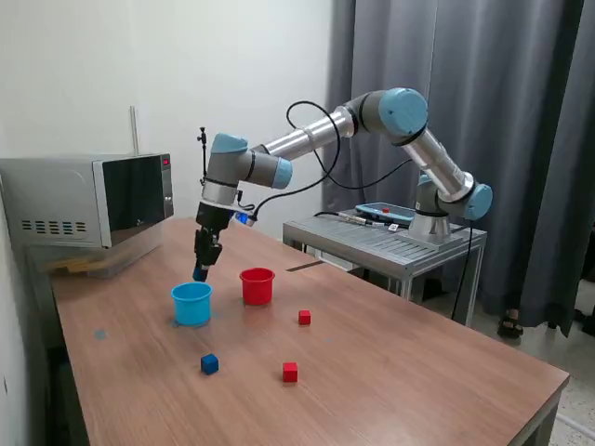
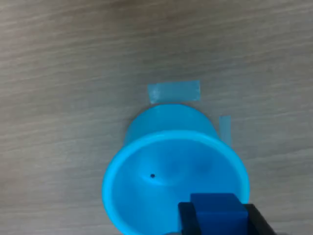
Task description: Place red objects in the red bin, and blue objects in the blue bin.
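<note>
Two cups, four cubes: you hold one blue.
Left to right in the exterior view: blue cup [image 1: 191, 304], loose blue cube [image 1: 209, 364], red cup [image 1: 257, 286], two red cubes [image 1: 290, 372] [image 1: 304, 318]. Your arm reaches down; the gripper [image 1: 201, 271] clamps a held cube [image 2: 218, 214] above the blue cup.

No readable text, brand, number or sign anywhere in either view. On the microwave [image 1: 88, 200], only a small red glow at the upper corner of the front panel, perhaps a display, too small to read. On the teach pendant [image 1: 385, 214] lying on the metal side table [image 1: 386, 243], a blurred screen with nothing legible. On the blue cup [image 2: 173, 166], the red cup [image 1: 257, 285] and the cubes, plain surfaces with no lettering. Beside the blue cup in the wrist view, two pale tape strips [image 2: 174, 91], blank.
</note>
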